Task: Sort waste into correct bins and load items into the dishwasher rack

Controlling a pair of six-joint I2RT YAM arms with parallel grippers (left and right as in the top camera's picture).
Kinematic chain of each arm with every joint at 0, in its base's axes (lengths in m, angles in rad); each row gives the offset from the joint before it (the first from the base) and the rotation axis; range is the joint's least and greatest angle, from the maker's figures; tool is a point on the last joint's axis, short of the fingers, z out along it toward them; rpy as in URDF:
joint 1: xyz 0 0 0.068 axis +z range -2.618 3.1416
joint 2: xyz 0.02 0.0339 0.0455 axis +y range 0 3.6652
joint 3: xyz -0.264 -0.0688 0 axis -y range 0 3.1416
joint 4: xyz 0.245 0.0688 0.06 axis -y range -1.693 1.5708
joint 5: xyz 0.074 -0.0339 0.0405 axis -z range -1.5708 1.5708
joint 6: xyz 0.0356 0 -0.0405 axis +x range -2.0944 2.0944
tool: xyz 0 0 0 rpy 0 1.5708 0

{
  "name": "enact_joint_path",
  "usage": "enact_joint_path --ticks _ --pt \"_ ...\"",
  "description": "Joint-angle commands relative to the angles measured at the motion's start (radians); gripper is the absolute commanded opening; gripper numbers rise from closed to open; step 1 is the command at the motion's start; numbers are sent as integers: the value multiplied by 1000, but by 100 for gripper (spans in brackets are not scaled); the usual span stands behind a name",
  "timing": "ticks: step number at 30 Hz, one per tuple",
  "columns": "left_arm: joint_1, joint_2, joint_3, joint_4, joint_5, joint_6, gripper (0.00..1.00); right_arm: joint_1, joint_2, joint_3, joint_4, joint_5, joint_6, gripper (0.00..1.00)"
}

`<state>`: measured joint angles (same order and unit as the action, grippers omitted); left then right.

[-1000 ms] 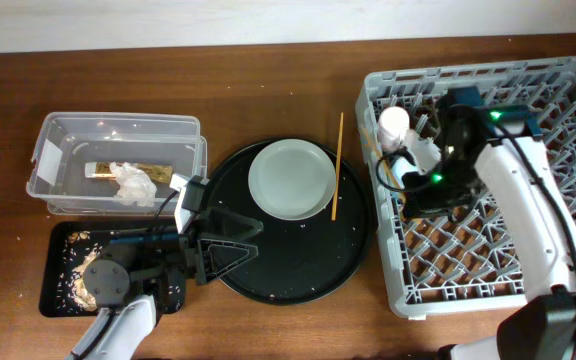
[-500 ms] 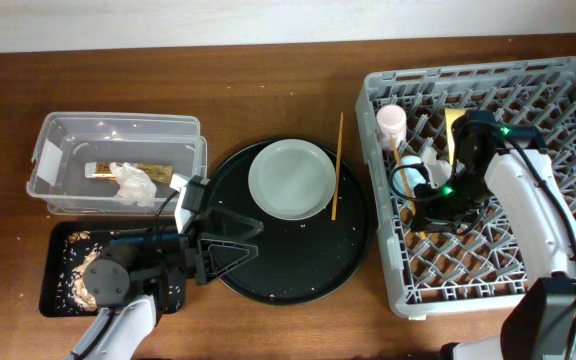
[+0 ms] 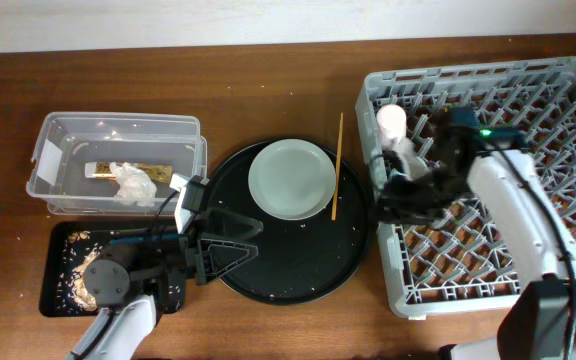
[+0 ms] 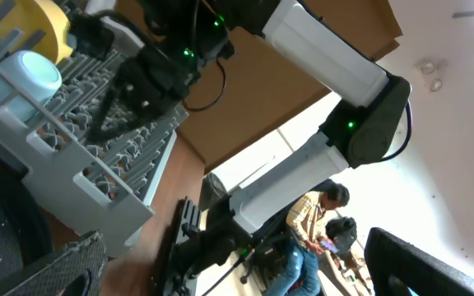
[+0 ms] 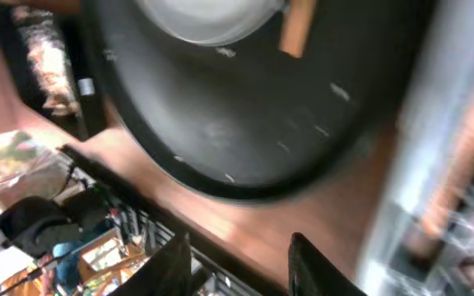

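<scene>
Where the overhead camera looks down, the dishwasher rack (image 3: 488, 265) fills the 3 o'clock side of the table, with a pink cup (image 3: 392, 120) among the pegs at its 10 o'clock corner. The right gripper (image 3: 386, 195) hangs over the rack's 9 o'clock wall, and its jaws cannot be read from above. At centre a white plate (image 3: 290, 178) lies on the round black tray (image 3: 298, 270), one chopstick (image 3: 337, 165) just beside the plate at 3 o'clock. Toward 9 o'clock the clear tub (image 3: 58, 135) holds the napkin (image 3: 134, 183) and wrapper strip (image 3: 101, 170). At 7 o'clock the black tray (image 3: 53, 235) carries food scraps (image 3: 71, 280). The left gripper (image 3: 223, 243) is spread wide over the round tray's 8 o'clock rim, holding nothing. The left wrist view shows a light blue cup (image 4: 35, 74) and yellow bowl (image 4: 31, 20) in the rack at 10 o'clock. The right wrist view is blurred: the right fingers (image 5: 175, 263) stand partly apart with nothing between them, and the plate and chopstick lie at 12 o'clock.
</scene>
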<state>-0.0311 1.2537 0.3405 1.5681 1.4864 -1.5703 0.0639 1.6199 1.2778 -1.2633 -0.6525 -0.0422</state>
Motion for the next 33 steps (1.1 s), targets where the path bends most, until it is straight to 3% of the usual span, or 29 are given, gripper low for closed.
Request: enact_joint_path --ticks 1,2,4,6,7,11,12,13,16,19,24,33 --pt "6 -5 7 18 3 16 99 131 -10 1 174 -26 194 37" --pt "6 -5 7 18 3 16 99 206 -10 1 304 161 336 37" --pt "6 -5 7 18 3 16 99 281 -9 1 415 392 424 38" --pt "6 -5 7 18 -1 16 99 337 -6 1 521 561 429 36" --pt "6 -5 7 18 3 16 100 369 6 1 594 642 429 30" --pt "6 -5 7 18 4 16 99 388 124 1 747 760 429 17" --pt "6 -5 7 18 4 16 99 388 174 1 793 831 428 18" --pt "6 -5 7 17 4 16 99 388 204 1 827 862 429 33" --pt "6 -5 7 18 4 16 99 387 241 1 864 942 430 34" --pt "6 -5 7 18 4 16 99 388 281 1 780 948 523 33" --pt "6 -5 7 18 4 16 100 389 291 1 655 853 550 27" --pt "6 -5 7 18 4 16 100 389 301 -34 650 784 549 28"
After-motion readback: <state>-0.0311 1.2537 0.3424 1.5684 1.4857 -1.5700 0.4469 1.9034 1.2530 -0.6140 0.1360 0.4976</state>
